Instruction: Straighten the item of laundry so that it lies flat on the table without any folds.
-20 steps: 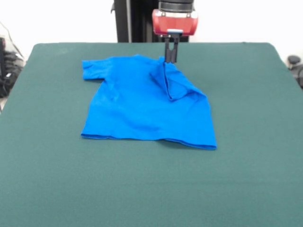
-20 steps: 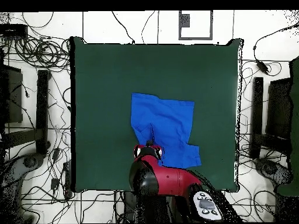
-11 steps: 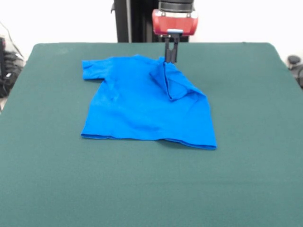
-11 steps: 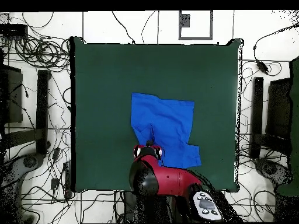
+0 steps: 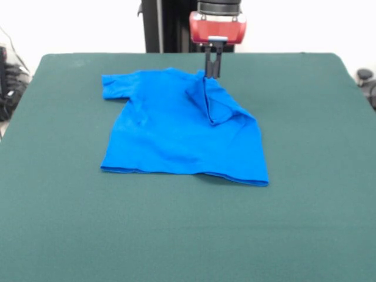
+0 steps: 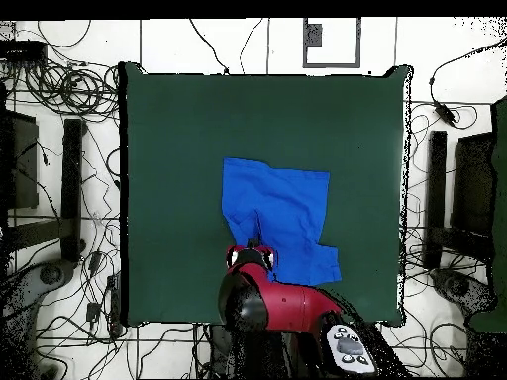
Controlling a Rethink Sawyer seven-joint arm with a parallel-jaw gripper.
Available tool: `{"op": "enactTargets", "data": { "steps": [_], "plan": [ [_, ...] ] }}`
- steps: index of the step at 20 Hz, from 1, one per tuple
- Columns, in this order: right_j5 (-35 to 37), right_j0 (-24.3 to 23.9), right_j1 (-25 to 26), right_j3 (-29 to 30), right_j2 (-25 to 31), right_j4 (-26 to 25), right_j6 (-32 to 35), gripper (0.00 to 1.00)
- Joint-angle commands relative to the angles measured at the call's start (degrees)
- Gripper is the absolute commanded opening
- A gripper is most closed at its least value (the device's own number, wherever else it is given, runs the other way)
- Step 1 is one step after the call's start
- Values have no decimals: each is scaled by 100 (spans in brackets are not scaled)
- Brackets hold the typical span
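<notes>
The item of laundry (image 5: 176,126) is a bright blue T-shirt lying in the far middle of the green table (image 5: 305,176). Its left sleeve lies spread out, while the right sleeve is folded over the body in a raised ridge. My gripper (image 5: 211,74) stands upright at the shirt's far edge, at the top of that ridge. Its two black fingers are pressed together on the fabric there. In the overhead view the shirt (image 6: 282,213) lies near the table's (image 6: 198,129) lower middle. The gripper (image 6: 253,243) sits at its lower left edge, mostly hidden by the red arm.
Bare green felt surrounds the shirt on every side, widest toward the near edge in the front view. Cables and stands (image 6: 59,178) lie on the floor around the table.
</notes>
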Motion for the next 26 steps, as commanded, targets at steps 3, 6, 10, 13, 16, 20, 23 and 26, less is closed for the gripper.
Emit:
{"op": "enactTargets", "data": {
  "steps": [3, 6, 10, 13, 16, 20, 23, 26],
  "plan": [
    [281, 148, 207, 65, 435, 147, 1003, 0],
    [270, 147, 203, 72, 428, 140, 1004, 100],
    [257, 165, 214, 65, 411, 144, 1005, 100],
    [277, 169, 208, 57, 409, 143, 993, 100],
    [273, 155, 221, 40, 424, 131, 982, 100],
    [254, 136, 217, 52, 438, 115, 983, 100],
    [242, 130, 225, 48, 447, 108, 982, 100],
    [420, 252, 205, -20, 332, 149, 895, 100]
  ]
}}
